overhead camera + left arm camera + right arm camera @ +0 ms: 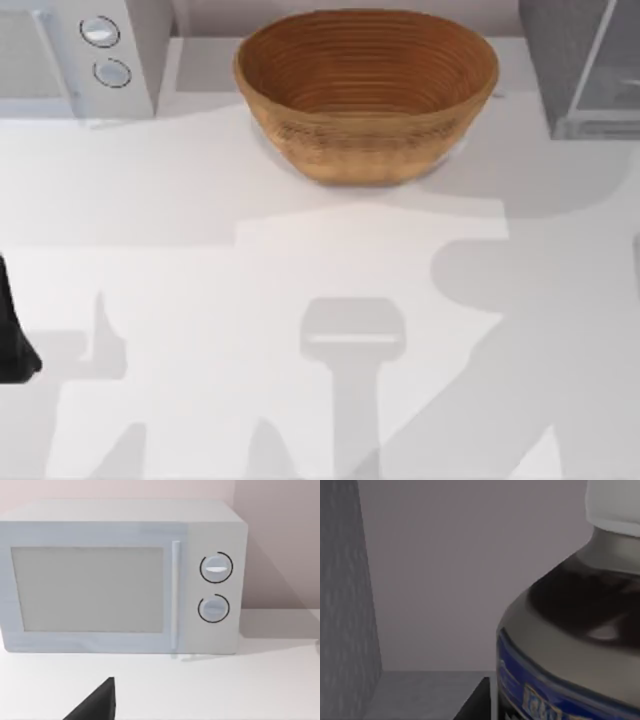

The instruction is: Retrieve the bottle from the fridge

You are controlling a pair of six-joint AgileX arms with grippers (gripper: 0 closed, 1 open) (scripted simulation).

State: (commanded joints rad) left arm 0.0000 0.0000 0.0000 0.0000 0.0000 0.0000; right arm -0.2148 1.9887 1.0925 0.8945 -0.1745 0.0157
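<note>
1. One bottle looms close in our right wrist view: white cap, grey shoulder, dark contents and a blue label band. It stands outside the fridge, with a speckled dark grey wall beside it, a plain grey back wall behind and a grey floor below.
2. Our right gripper has a dark finger tip showing just beside the bottle's base; we cannot tell whether it is open or closed.
3. From above, the fridge sits at the bench's far right corner, its pale glassy door panel shut.
4. Centre back on the bench stands a large brown woven bowl.
5. At the far left corner is a light-grey microwave with two round knobs.
6. Our left arm waits at the left edge, facing the microwave; we cannot tell its gripper's state either.
</note>
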